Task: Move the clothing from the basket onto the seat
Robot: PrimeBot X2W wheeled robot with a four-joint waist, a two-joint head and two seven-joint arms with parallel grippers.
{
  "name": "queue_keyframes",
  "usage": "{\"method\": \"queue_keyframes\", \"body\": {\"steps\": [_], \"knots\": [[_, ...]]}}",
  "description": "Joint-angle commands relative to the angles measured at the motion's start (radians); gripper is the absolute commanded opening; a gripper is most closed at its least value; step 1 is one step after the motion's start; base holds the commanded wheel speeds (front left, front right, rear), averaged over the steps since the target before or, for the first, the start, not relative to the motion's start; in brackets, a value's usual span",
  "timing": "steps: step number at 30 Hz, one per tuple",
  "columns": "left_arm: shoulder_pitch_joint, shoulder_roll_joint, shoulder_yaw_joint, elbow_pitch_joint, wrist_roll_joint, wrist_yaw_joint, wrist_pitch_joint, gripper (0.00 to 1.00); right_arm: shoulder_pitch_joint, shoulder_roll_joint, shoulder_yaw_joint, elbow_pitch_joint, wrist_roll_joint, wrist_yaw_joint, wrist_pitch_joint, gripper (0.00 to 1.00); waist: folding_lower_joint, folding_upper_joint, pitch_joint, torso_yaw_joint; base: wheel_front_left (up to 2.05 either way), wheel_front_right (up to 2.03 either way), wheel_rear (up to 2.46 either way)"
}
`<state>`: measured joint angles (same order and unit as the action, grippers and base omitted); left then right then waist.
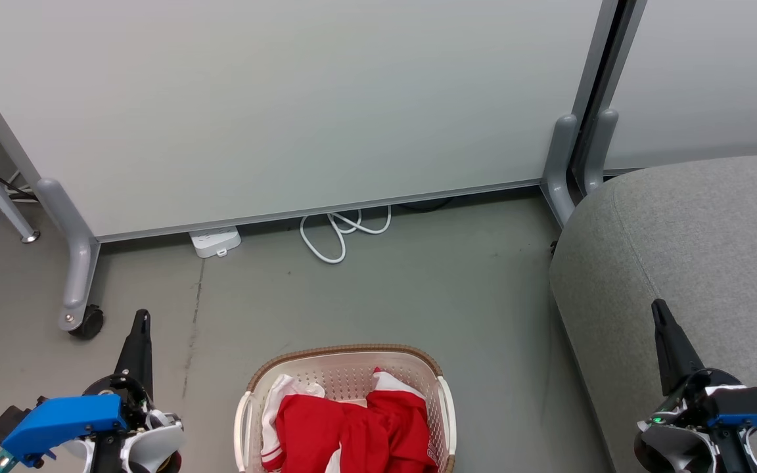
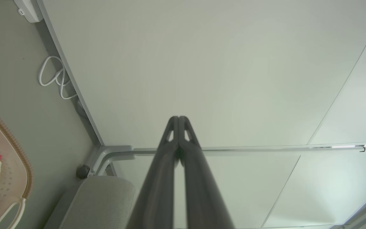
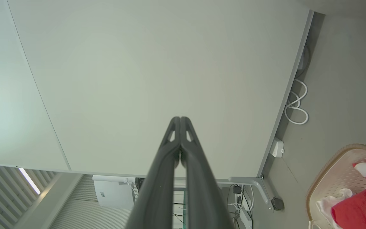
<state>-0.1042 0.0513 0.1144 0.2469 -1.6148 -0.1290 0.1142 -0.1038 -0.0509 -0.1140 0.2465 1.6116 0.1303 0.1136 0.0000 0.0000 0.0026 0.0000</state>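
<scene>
Two grippers were clenched tight with nothing held between their dark fingers. The left gripper [image 1: 143,320] hung at the lower left above the grey floor [image 1: 418,289], and the right gripper [image 1: 660,309] showed at the lower right against the seat [image 1: 700,230]. The clothing [image 1: 352,430], red with white panels, lay crumpled inside the basket [image 1: 345,350], which stood on the floor between the two grippers, apart from each. The grey seat sat to the basket's right, near it but not touching. Behind, a pale partition panel [image 1: 286,98] stood on castered feet, with a looped white cable [image 1: 342,230] and a white power strip [image 1: 215,241] on the floor at its base.
</scene>
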Motion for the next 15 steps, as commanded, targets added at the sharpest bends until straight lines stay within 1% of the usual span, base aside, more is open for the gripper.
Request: {"method": "queue_keyframes", "body": {"steps": [1, 15], "knots": [[-0.011, -0.001, 0.001, -0.003, 0.005, -0.003, 0.003, 0.00, -0.012, 0.002, -0.001, -0.002, 0.002, 0.001, 0.004, 0.00, 0.0000, 0.0000, 0.000, 0.000, 0.00, 0.00, 0.00], [-0.011, -0.001, 0.001, -0.003, 0.005, -0.003, 0.003, 0.00, -0.012, 0.002, -0.001, -0.002, 0.002, 0.001, 0.004, 0.00, 0.0000, 0.0000, 0.000, 0.000, 0.00, 0.00, 0.00]]}}
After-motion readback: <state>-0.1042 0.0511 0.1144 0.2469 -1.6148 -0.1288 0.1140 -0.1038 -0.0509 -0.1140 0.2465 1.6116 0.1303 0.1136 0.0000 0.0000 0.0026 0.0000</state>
